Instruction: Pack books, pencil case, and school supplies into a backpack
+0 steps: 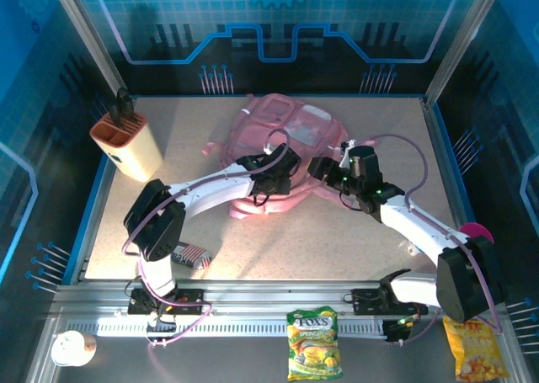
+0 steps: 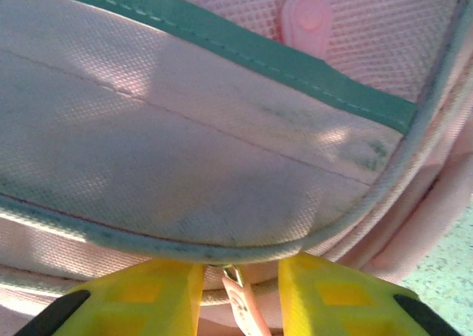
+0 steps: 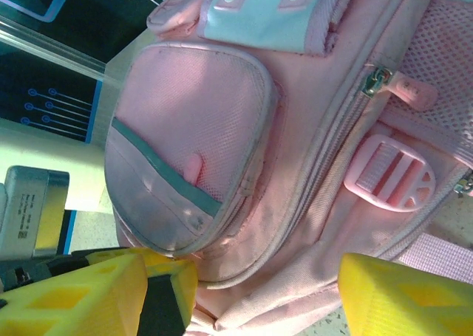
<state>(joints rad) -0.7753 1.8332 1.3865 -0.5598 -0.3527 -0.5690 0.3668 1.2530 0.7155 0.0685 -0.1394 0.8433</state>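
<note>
The large pink fabric backpack (image 1: 282, 124) lies flat mid-table, the left gripper (image 2: 242, 280) narrowly open with its yellow fingers either side of a pale pink zipper pull (image 2: 238, 305), the right gripper (image 3: 259, 299) wide open, empty, above its pockets.

Backpack (image 1: 290, 135) pink, mesh weave, pale blue patch; pocket trim (image 2: 222, 40) teal. Pencil case (image 1: 192, 254) dark print, red-white stripes. Holder (image 1: 130, 151) beige, orange top. Table (image 1: 320, 231) speckled beige. Fingers (image 2: 162, 288) yellow. Snack bag (image 1: 313, 343) green-yellow.
</note>
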